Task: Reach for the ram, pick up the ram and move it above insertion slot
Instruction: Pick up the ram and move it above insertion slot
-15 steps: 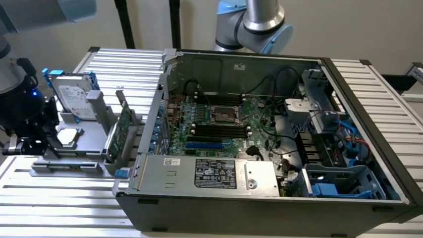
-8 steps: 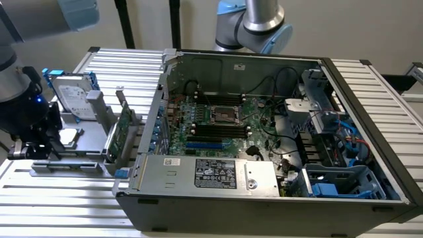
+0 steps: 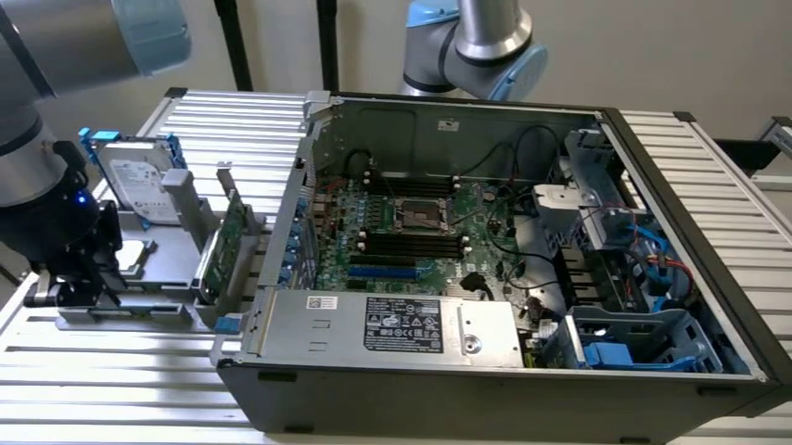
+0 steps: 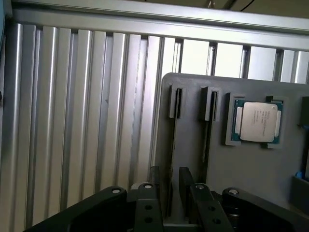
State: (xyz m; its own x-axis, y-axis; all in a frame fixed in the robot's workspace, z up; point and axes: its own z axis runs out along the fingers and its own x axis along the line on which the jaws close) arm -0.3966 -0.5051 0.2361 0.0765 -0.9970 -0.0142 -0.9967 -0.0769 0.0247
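While the end effector (image 4: 169,176) stands spread, the ram (image 4: 171,140) lies between its fingers (image 4: 186,182).

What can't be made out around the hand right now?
- Ram: wrist view, an edge-on strip in the gray holder, inside the open hand; chips unseen.
- Exterior view: the hand hides the ram.
- Motherboard memory slots: exterior view, too small to tell which is free.

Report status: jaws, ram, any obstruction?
Gripper low over grey holder, jaws open. Ram edge-on in its slot, between jaws, not gripped. CPU beside it in holder, apart from jaws.
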